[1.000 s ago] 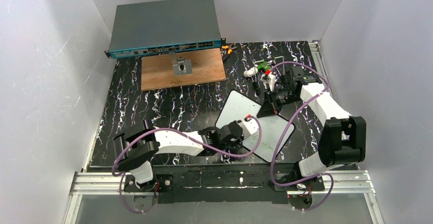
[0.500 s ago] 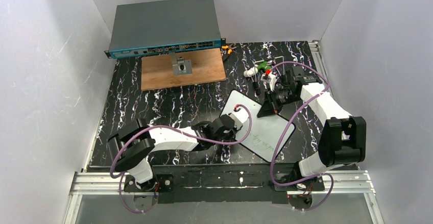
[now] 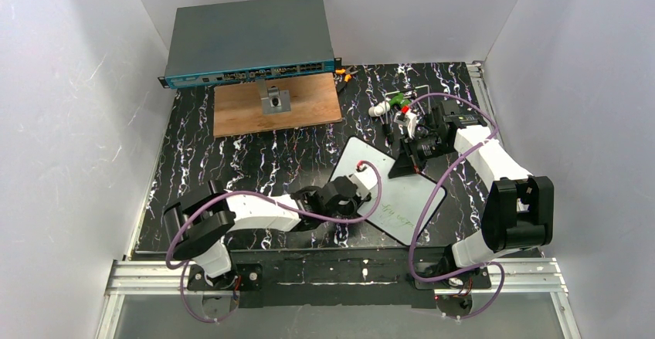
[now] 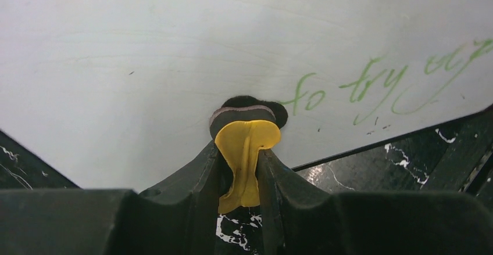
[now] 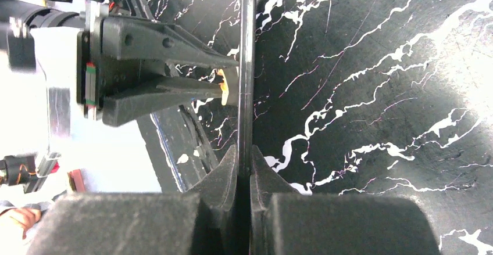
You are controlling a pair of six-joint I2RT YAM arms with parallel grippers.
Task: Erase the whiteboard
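Note:
The whiteboard [image 3: 411, 194] lies tilted on the black marbled table. Green handwriting [image 3: 395, 214] runs along its lower part. My left gripper [image 3: 371, 184] is shut on a yellow eraser [image 4: 244, 147]. The eraser's black felt pad [image 4: 251, 105] presses on the whiteboard [image 4: 174, 57], just left of the green words [image 4: 372, 83]. My right gripper [image 3: 403, 171] is shut on the board's far right rim. In the right wrist view the whiteboard [image 5: 247, 63] shows edge-on between the closed right gripper [image 5: 245, 153], with the left gripper [image 5: 229, 85] pressing against it from the left.
A grey network switch [image 3: 249, 39] stands at the back. In front of it lies a brown wooden board [image 3: 309, 107] carrying a small metal bracket [image 3: 274, 101]. Markers and small parts [image 3: 390, 105] lie behind the right gripper. White walls enclose the table.
My left gripper swept the eraser up and left across the board, then came back slightly; green writing at the lower right is now uncovered. The right gripper has held still.

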